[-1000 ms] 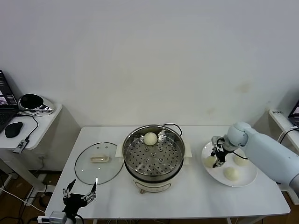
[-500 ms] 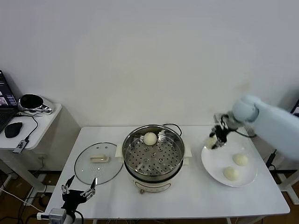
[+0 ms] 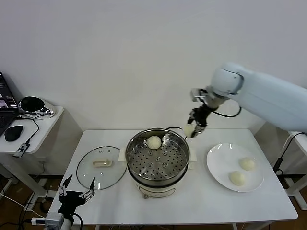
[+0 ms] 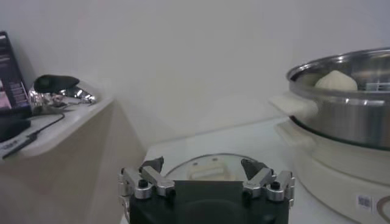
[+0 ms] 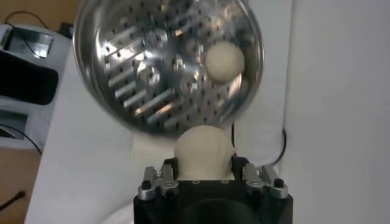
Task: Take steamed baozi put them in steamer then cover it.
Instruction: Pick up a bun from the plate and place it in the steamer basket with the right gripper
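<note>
Right gripper (image 3: 191,128) fingers pinch baozi (image 3: 189,129) in mid-air right of steamer (image 3: 158,154); left gripper (image 3: 76,191) fingers spread

Right arm: raised, reaching in from the right side, wrist bent downward. Right gripper (image 3: 191,128): pointing down in mid-air, fingers closed on a baozi (image 5: 203,152), which sits between them and shows beyond the gripper body in the right wrist view. Left arm: low at the near left desk edge, mostly out of sight. Left gripper (image 3: 76,189): pointing forward, fingers (image 4: 151,165) spread wide, holding nothing.
</note>
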Robot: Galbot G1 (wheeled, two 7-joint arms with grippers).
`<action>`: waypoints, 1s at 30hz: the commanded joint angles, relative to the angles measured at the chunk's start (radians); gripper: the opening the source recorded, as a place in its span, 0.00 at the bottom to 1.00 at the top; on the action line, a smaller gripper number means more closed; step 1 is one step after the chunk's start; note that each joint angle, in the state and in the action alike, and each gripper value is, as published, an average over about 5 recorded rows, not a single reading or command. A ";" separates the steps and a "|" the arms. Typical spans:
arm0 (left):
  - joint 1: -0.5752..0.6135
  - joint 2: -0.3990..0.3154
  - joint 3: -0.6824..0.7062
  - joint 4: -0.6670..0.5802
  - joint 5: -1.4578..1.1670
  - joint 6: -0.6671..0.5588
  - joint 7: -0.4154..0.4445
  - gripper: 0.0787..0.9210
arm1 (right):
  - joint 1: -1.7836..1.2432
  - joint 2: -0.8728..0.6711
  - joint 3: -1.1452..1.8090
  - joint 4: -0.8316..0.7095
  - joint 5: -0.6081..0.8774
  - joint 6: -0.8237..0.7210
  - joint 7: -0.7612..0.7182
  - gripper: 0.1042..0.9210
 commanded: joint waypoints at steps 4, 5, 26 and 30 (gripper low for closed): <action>-0.003 -0.008 0.002 -0.042 -0.005 0.006 0.000 0.88 | -0.042 0.289 -0.074 -0.062 0.069 -0.096 0.044 0.54; -0.004 -0.008 0.003 -0.043 -0.007 0.006 0.001 0.88 | -0.054 0.308 -0.074 -0.076 0.069 -0.100 0.053 0.54; -0.035 -0.015 0.016 -0.009 -0.024 0.011 0.010 0.88 | -0.235 0.507 -0.045 -0.315 0.011 -0.117 0.138 0.54; -0.039 -0.016 0.018 -0.001 -0.023 0.011 0.010 0.88 | -0.244 0.515 -0.039 -0.328 0.001 -0.112 0.139 0.55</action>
